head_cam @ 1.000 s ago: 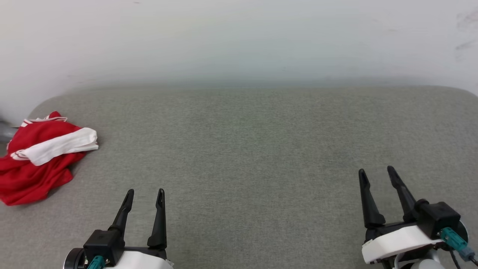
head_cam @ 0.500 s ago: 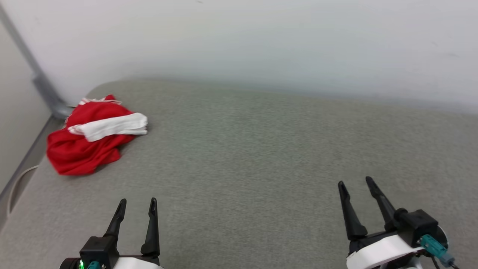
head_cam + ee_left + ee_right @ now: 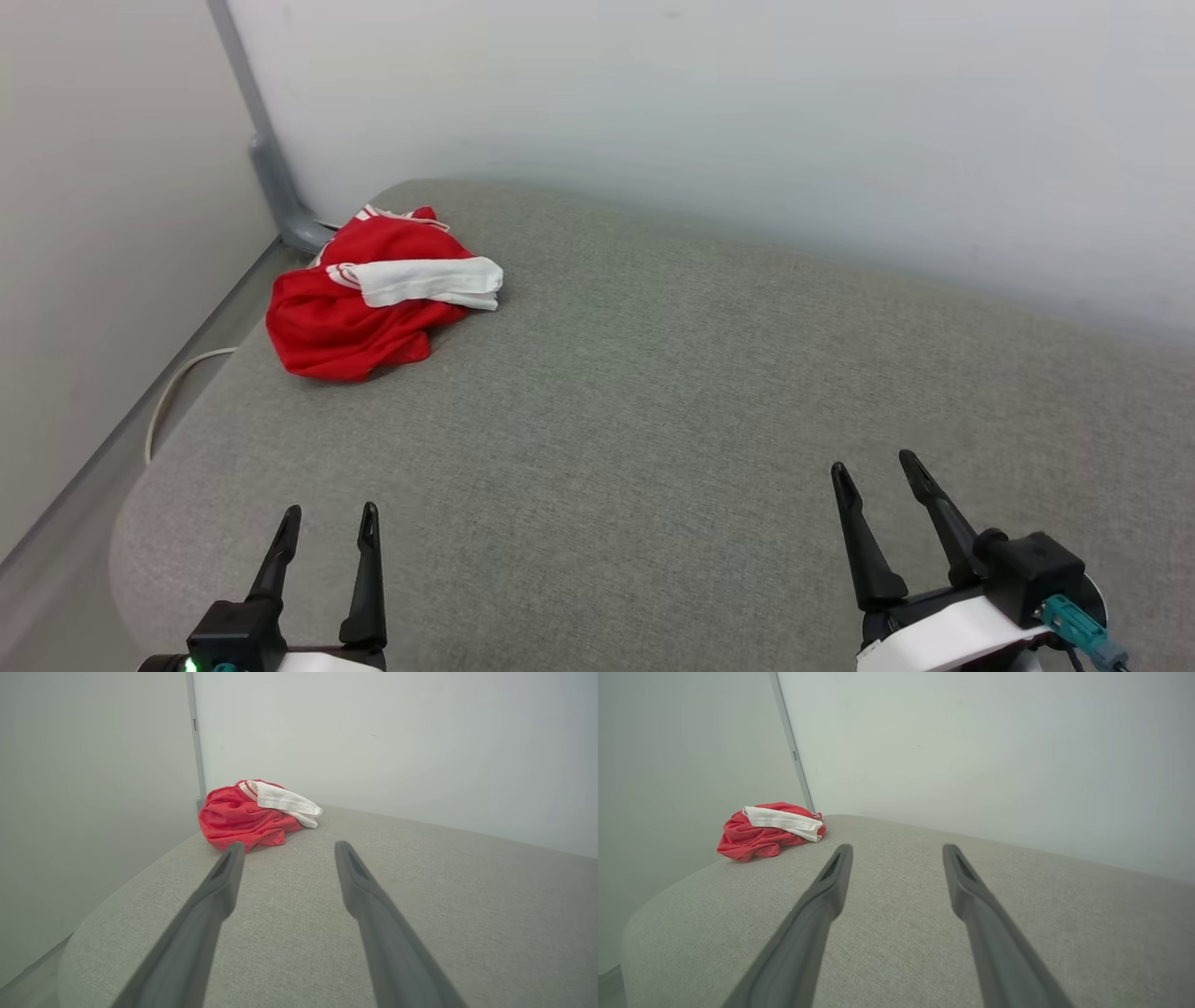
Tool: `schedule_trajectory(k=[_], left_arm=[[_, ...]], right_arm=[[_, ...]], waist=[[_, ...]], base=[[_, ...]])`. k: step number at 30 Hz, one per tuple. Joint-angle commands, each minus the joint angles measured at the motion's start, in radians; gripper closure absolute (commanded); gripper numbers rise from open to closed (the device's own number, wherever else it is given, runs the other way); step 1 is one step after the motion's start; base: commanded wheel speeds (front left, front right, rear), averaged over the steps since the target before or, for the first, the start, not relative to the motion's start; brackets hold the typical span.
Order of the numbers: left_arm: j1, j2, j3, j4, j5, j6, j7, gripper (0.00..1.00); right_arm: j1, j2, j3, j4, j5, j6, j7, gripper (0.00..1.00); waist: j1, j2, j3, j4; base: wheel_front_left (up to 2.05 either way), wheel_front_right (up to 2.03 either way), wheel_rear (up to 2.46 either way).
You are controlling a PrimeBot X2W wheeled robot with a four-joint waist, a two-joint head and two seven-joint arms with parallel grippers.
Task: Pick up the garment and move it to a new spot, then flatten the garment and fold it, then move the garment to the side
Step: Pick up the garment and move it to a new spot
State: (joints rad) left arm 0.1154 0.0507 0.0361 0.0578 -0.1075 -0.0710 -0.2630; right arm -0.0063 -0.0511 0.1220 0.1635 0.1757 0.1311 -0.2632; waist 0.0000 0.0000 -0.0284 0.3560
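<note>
— Reading this from the biggest thing down, what do you see?

— A grey padded surface (image 3: pixel 653 392) runs across the head view, with a pale wall (image 3: pixel 747 112) behind it. The garment (image 3: pixel 345 327) lies crumpled in a red heap at the far left corner of the surface, close to where 2 walls meet. 1 white sleeve (image 3: pixel 429 280) is draped across its top.

— And the arms?

— The left pincer (image 3: pixel 331 511) and the right pincer (image 3: pixel 873 461) hover at the near edge. Each has its 2 fingers spread wide with nothing between them. Both are well apart from the garment, and the left one is nearer.

— So which step is this?

— I judge it to be step 1, the pick-up, not yet begun: the garment is bunched and untouched. Flattening, folding and moving it aside are all yet to do.

— What does the next move call for?

— Probably a reach forward and leftward with the left pincer, down over a raised fold of the heap, closing on cloth alone and not the padding. In the left wrist view the heap sits beyond the fingertips and to their left, so the aim needs a swing that way. A bunched shirt may lift as 1 lump. A grip near the sleeve or an edge should let it hang open for spreading mid-surface.
</note>
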Motion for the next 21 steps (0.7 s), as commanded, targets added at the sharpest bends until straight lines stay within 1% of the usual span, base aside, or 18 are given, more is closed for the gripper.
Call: schedule_trajectory(k=[1, 10, 17, 21], left_arm=[[0.006, -0.001, 0.001, -0.004, 0.007, -0.006, -0.003, 0.0], [0.018, -0.001, 0.007, -0.006, 0.016, -0.016, -0.003, 0.0], [0.021, -0.001, 0.01, -0.005, 0.015, -0.018, -0.003, 0.0], [0.02, -0.001, 0.013, -0.01, 0.009, -0.011, -0.003, 0.0]], right_arm=[[0.01, 0.002, 0.005, -0.003, 0.003, -0.001, -0.002, 0.0], [0.014, 0.002, 0.026, 0.003, 0.013, -0.001, -0.002, 0.0], [0.02, 0.002, 0.022, 0.002, 0.009, -0.001, -0.002, 0.0], [0.018, 0.002, 0.02, -0.005, 0.002, -0.001, -0.002, 0.0]], waist=[[0.0, 0.0, -0.005, 0.029], [0.0, 0.0, -0.013, 0.077], [0.0, 0.0, -0.017, 0.088], [0.0, 0.0, -0.012, 0.086]], base=[[0.0, 0.0, 0.0], [0.0, 0.0, 0.0], [0.0, 0.0, 0.0], [0.0, 0.0, 0.0]])
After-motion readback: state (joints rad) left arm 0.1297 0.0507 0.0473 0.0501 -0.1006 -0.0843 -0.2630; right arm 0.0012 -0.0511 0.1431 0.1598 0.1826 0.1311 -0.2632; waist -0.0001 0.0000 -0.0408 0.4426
